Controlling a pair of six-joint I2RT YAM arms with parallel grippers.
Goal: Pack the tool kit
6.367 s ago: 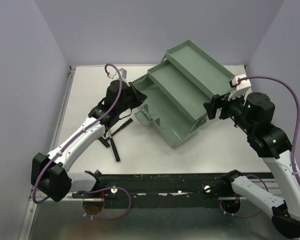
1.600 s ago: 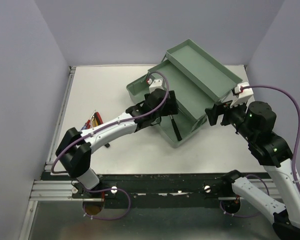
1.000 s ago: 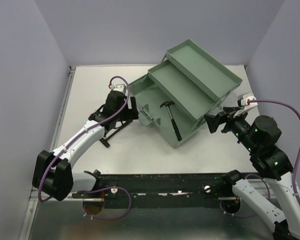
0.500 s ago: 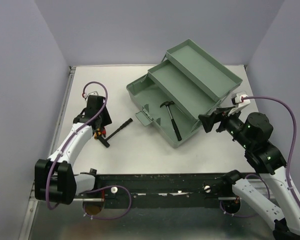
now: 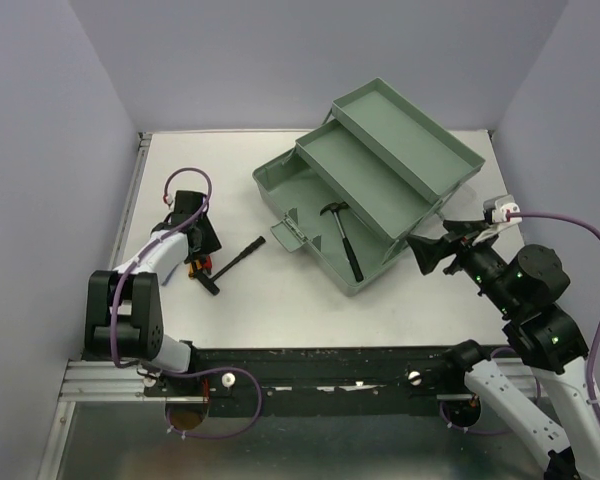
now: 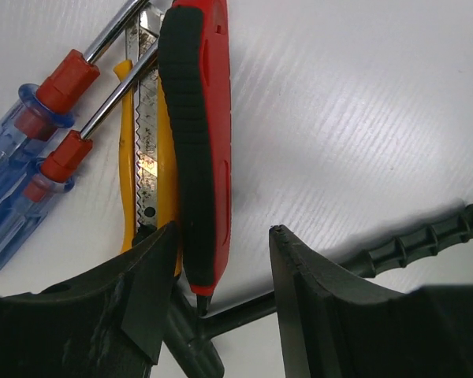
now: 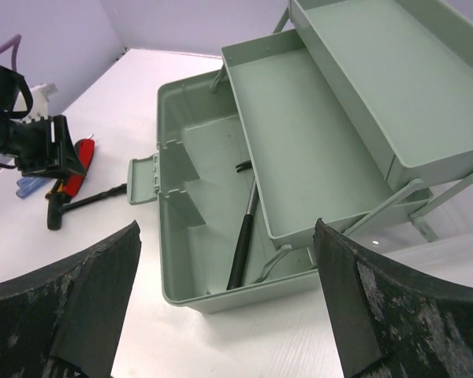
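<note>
The green toolbox point(image 5: 310, 185) stands open with its trays point(image 5: 400, 135) fanned out, and a black-handled hammer point(image 5: 342, 240) lies in its bottom. At the table's left is a tool pile: a red-and-black handled tool point(image 6: 197, 142), a yellow utility knife point(image 6: 146, 157), two blue screwdrivers point(image 6: 31, 142) and a black mallet point(image 6: 410, 240). My left gripper point(image 6: 220, 228) hangs over the pile point(image 5: 196, 264). Its jaws are partly closed either side of the red handle's end. Bare table shows between that handle and the right finger. My right gripper point(image 7: 227, 224) is open near the box's right corner, holding nothing.
The black mallet point(image 5: 235, 260) lies diagonally between the pile and the box's hinged front flap point(image 5: 288, 236). The hammer point(image 7: 243, 236) rests under the lower tray point(image 7: 299, 150). Purple walls close the table's back and sides.
My left arm swung from the box's front flap leftward to the tool pile, and its jaws widened. My right gripper drifted slightly toward the near right and stayed open.
</note>
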